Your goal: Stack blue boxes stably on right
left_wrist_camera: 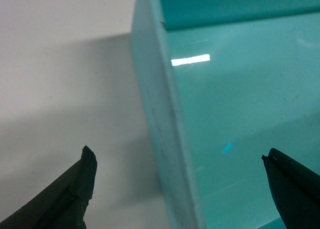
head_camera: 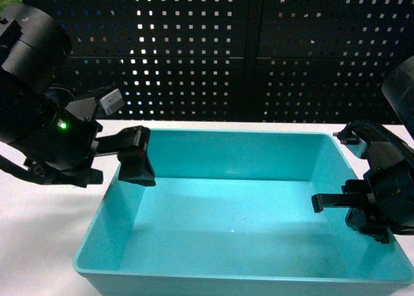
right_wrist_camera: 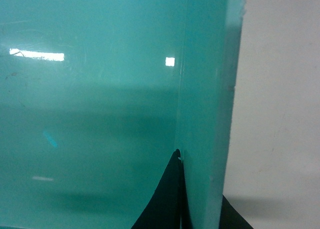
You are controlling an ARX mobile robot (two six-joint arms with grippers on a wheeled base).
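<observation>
Turquoise tub (head_camera: 233,205) dead centre on the white table (head_camera: 39,231), open top up, smooth floor bare save for small glints of reflected light, flat rim running out past the bottom edge of the head view toward 6 o'clock. At 9 to 10 o'clock of the tub, left gripper (head_camera: 132,159) poised over the left wall near the far corner, claw released: in the left wrist view the two dark fingers (left_wrist_camera: 75,194) spread wide, one over the white table outside the tub, the other over the turquoise floor inside, the wall and rim (left_wrist_camera: 165,139) running between them with clear space on both sides, touching neither. At 3 o'clock, right gripper (head_camera: 352,202) at the right wall, claw clenched on the tub: in the right wrist view one dark finger (right_wrist_camera: 167,199) pressed flat against the inner face of the wall, the other dark tip just showing behind the rim on the outer side, wall pinched between. Small green light (head_camera: 63,123) glowing on the left arm's body at 10 o'clock. Beyond the tub at 12 o'clock, black perforated panel (head_camera: 259,50) across the whole back, bright spots showing through some holes.
</observation>
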